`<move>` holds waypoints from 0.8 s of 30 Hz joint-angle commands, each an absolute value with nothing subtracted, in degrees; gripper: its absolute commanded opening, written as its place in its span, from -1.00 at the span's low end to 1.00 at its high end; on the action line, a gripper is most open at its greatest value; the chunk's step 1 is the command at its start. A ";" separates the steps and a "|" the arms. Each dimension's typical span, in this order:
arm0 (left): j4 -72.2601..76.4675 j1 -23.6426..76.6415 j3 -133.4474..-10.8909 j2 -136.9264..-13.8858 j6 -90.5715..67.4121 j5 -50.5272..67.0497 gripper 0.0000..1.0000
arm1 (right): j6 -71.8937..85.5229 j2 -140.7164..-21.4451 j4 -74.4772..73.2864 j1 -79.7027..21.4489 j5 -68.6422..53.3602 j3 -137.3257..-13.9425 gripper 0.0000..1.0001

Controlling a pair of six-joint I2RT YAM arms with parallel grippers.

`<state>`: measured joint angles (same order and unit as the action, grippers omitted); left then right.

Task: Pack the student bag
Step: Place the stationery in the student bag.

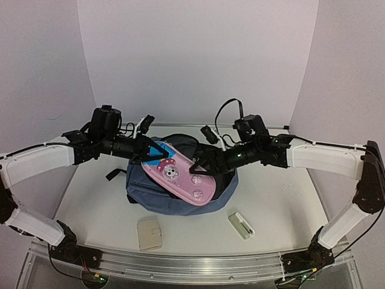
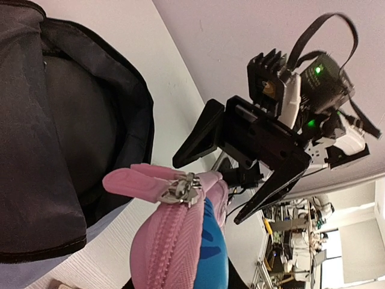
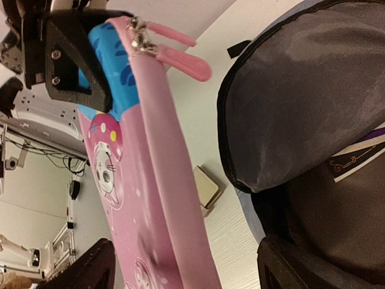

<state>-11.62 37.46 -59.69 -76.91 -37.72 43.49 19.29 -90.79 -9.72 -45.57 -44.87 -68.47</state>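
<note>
Packing unfinished: pencil case clamped in left gripper, right gripper jaws apart around it, above open student bag (not inside yet).

White arm links, black joints, black angular tool fingers, looping cables

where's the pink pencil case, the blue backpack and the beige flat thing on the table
pink pencil case (image 1: 180, 180), top view, middle of its printed face
blue backpack (image 1: 149, 192), top view, blue fabric below the case
beige flat thing (image 1: 149, 233), top view, its centre
</note>
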 commanded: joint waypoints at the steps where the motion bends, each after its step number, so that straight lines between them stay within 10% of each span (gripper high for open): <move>1: 3.56 37.53 -56.15 -68.57 -43.55 36.05 -1.00 | 28.52 -83.94 6.34 -45.71 -38.00 -62.30 0.75; 14: 13.86 37.35 -53.88 -66.49 -48.03 32.73 -1.00 | 57.01 -81.89 47.72 -45.79 -38.40 -46.79 0.79; 21: 13.06 37.35 -53.70 -67.86 -48.09 33.03 -1.00 | 61.06 -83.29 53.67 -45.80 -39.86 -46.56 -0.22; 24: 10.05 37.35 -54.35 -68.89 -47.39 32.16 -0.42 | 61.82 -83.31 54.40 -45.88 -39.69 -46.22 -0.68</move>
<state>9.95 37.18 -53.10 -67.59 -48.52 33.31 57.93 -82.95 45.84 -45.30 -38.96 -46.20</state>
